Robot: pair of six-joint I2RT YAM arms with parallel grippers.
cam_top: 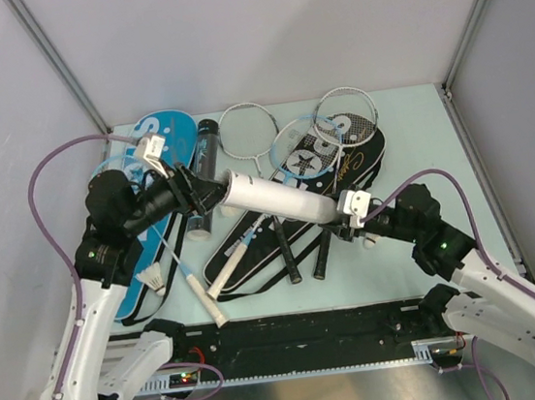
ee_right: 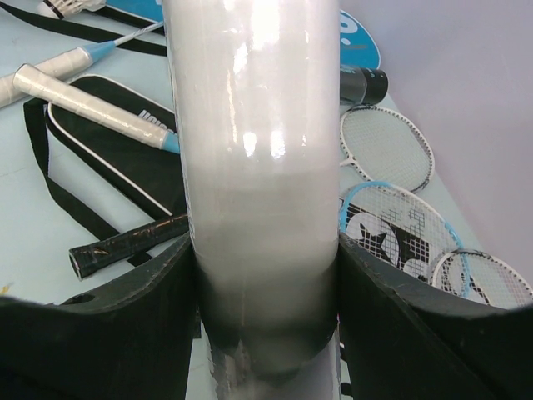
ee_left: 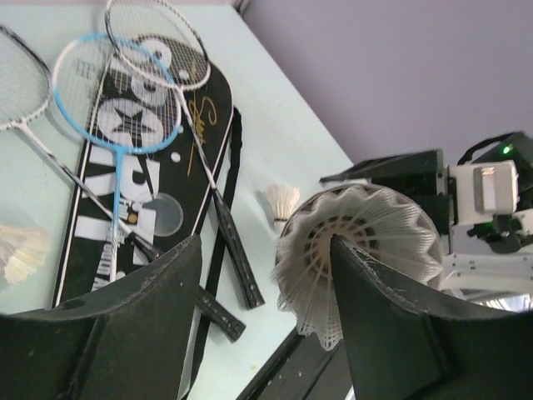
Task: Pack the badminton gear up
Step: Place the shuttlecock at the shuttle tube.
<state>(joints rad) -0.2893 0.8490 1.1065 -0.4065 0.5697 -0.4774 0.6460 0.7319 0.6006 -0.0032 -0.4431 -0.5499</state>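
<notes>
A white shuttle tube (cam_top: 282,200) hangs slanted above the table, my right gripper (cam_top: 347,214) shut on its dark lower end (ee_right: 262,308). At the tube's open end, a white feather shuttlecock (ee_left: 366,233) sits in the mouth, its skirt sticking out. My left gripper (cam_top: 210,193) is right at that mouth, open (ee_left: 262,250); its right finger (ee_left: 375,317) pokes against the shuttlecock's skirt, and nothing lies between the fingers. Below lie thin-framed rackets (cam_top: 300,147) on a black racket bag (cam_top: 336,162), a blue bag (cam_top: 158,140), a black tube (cam_top: 205,149) and a loose shuttlecock (cam_top: 150,278).
White-handled rackets (cam_top: 210,290) and black handles (cam_top: 286,251) cross under the tube near the front edge. Another shuttlecock (ee_left: 283,202) stands on the table by the right arm. Grey walls close in the table at the left, back and right.
</notes>
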